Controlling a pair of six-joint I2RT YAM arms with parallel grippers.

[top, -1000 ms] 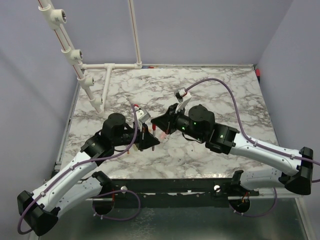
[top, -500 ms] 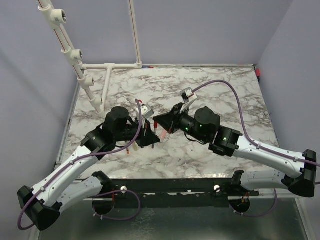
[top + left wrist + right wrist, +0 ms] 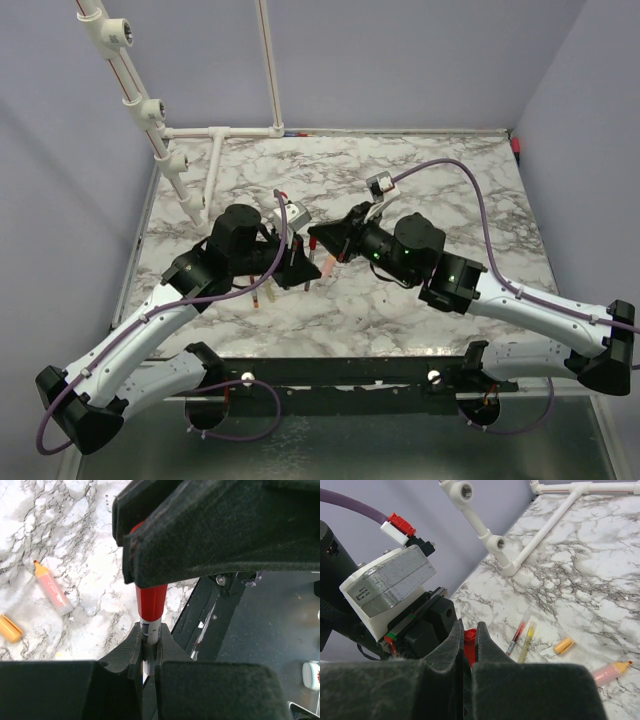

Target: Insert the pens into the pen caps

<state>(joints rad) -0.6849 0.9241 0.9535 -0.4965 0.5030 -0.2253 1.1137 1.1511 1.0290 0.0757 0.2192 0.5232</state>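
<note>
My left gripper (image 3: 148, 634) is shut on a pen (image 3: 150, 630) with a pale grey barrel. A red pen cap (image 3: 151, 599) sits over the pen's upper end and runs up into the black fingers of the other arm. In the right wrist view my right gripper (image 3: 468, 630) is shut on that red cap (image 3: 469, 641), hard against the left gripper's body (image 3: 427, 625). From above, the left gripper (image 3: 301, 270) and right gripper (image 3: 323, 245) meet over the middle of the table. Loose on the marble lie a red pen (image 3: 520, 629), a yellow pen (image 3: 528, 640), a salmon-pink pen (image 3: 610, 672) and an orange cap (image 3: 563, 645).
A white pipe frame (image 3: 215, 135) stands at the back left of the marble table (image 3: 450, 190). The salmon-pink pen (image 3: 50, 586) lies just right of my left gripper's fingertips. The table's dark front edge (image 3: 210, 620) runs well clear of the held pen.
Both wrists have shifted and turned slightly, the left one moving up toward the right gripper. Each gripper has kept its grip throughout.
</note>
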